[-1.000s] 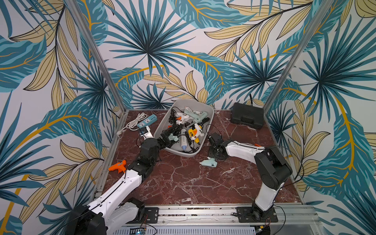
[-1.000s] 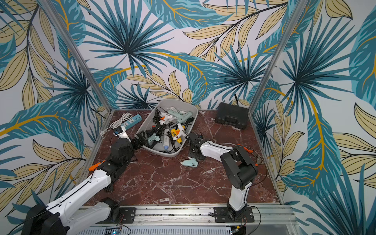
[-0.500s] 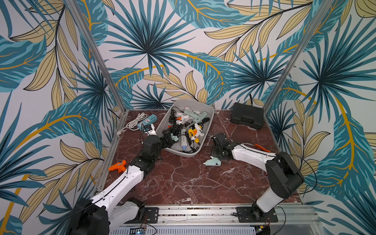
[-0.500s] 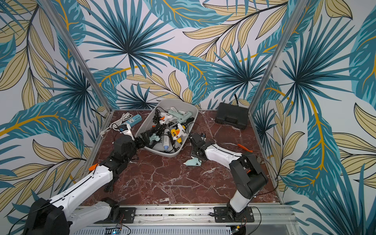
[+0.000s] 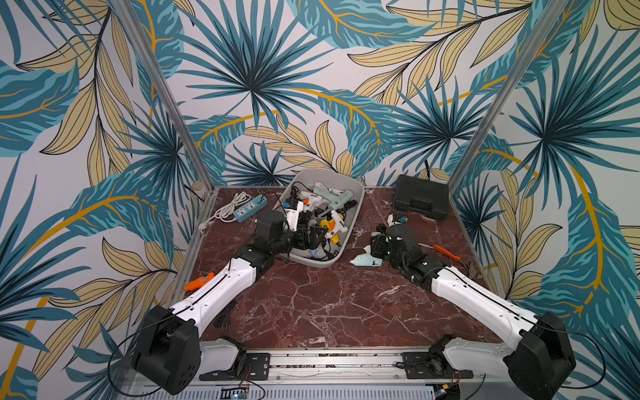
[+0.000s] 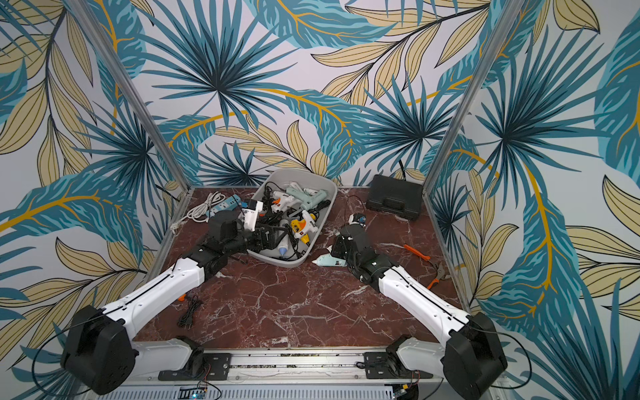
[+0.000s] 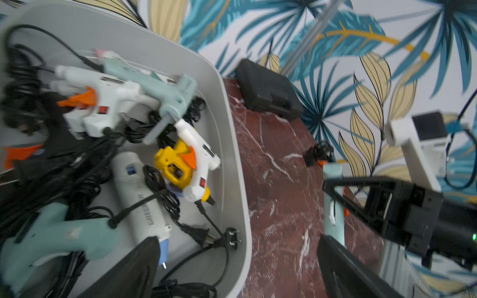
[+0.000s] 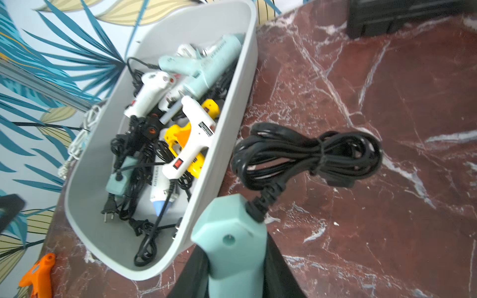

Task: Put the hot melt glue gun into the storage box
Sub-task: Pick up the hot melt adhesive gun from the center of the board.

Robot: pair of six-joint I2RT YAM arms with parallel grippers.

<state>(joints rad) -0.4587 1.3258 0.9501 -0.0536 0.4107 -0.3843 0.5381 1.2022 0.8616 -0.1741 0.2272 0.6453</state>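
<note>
Beside the storage box [image 8: 90, 180], right gripper [image 8: 233, 273] clamps the mint glue gun [image 8: 232, 232] — left gripper [image 7: 237, 250] gapes.

Left arm [image 5: 221, 287] stretched low and forward, wrist turned inward, left gripper [image 5: 311, 239] with jaws spread wide and holding nothing, right arm [image 5: 478, 294] stretched low and forward, forearm angled inward, right gripper [image 8: 236, 258] closed on the handle of the mint glue gun [image 8: 229, 240]

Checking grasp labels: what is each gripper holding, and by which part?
The right gripper is shut on the mint glue gun, at the butt of its handle. Left gripper is open, holding nothing.
</note>
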